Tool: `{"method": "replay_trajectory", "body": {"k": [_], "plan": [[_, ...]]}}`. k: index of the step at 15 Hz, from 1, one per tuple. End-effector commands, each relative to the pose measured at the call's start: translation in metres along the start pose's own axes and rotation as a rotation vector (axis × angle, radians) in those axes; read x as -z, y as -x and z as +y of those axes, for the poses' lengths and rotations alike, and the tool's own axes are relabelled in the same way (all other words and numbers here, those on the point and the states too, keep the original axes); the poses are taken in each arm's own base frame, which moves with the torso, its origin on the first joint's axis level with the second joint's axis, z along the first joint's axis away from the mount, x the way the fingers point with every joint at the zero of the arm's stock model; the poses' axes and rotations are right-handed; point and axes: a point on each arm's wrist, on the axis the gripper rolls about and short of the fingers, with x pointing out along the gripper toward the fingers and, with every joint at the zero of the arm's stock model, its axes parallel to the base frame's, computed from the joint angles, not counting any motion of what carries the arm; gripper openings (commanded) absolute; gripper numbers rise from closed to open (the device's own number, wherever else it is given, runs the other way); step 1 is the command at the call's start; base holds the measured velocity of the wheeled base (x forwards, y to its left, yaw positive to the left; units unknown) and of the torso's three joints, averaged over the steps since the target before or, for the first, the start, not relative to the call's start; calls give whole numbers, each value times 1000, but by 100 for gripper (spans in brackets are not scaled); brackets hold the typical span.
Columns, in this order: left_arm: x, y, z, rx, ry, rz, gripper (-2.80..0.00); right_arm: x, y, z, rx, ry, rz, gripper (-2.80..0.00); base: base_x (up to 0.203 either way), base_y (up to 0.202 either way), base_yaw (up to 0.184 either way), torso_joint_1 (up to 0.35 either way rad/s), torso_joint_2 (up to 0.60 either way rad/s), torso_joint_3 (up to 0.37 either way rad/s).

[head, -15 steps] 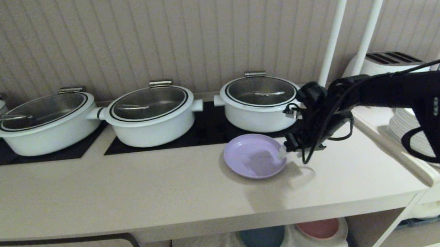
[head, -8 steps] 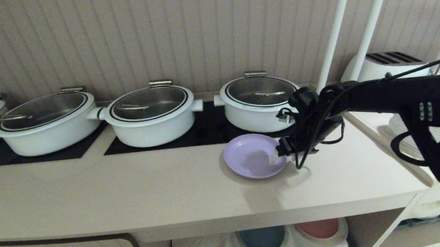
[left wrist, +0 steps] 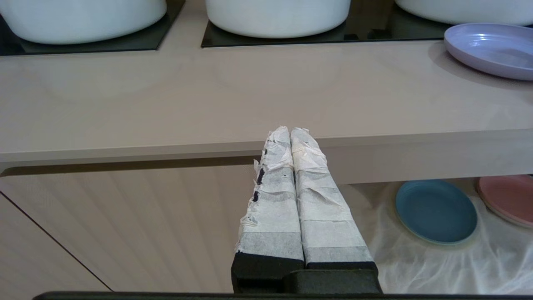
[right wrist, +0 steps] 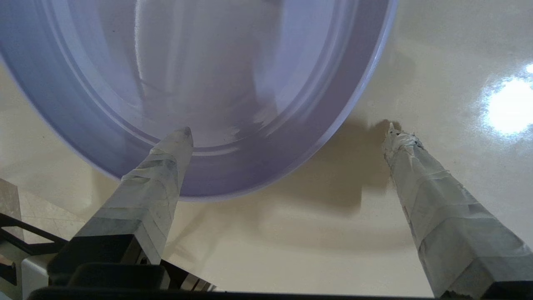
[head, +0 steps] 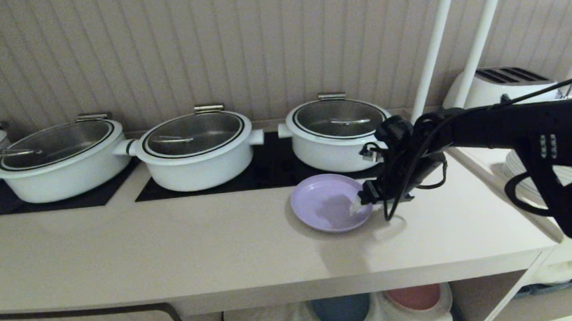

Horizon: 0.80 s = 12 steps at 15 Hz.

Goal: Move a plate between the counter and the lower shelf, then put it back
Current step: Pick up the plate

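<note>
On the counter (head: 222, 252), plate (head: 330, 202) lying flat, right end effector (right wrist: 287, 137) spread wide astride its rim, gripping nothing; transfer to lower shelf (left wrist: 437, 258) judged outstanding.

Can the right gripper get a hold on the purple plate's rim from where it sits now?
Probably yes. The right gripper is open at the plate's near-right edge on the counter, one finger over the rim, the other outside it. The rim lies between them.
</note>
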Motion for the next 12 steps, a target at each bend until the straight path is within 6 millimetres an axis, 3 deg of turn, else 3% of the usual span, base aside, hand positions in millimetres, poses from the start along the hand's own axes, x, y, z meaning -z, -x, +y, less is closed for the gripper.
{"method": "replay_trajectory", "body": {"k": [1,9,10,12], "plan": [[0,0,0,0,1,-1,-280,1,0,0,-1,-2,5,0,0,0,0,0,0,0],[0,0,0,0,0,-1,-280,1,-1,0,-1,-1,8,0,0,0,0,0,0,0],[0,0,0,0,0,-1,-280,1,-2,0,0,-2,10,-280,0,0,0,0,0,0],[0,0,0,0,0,-1,-280,1,-4,-1,2,-3,14,-280,0,0,0,0,0,0]]}}
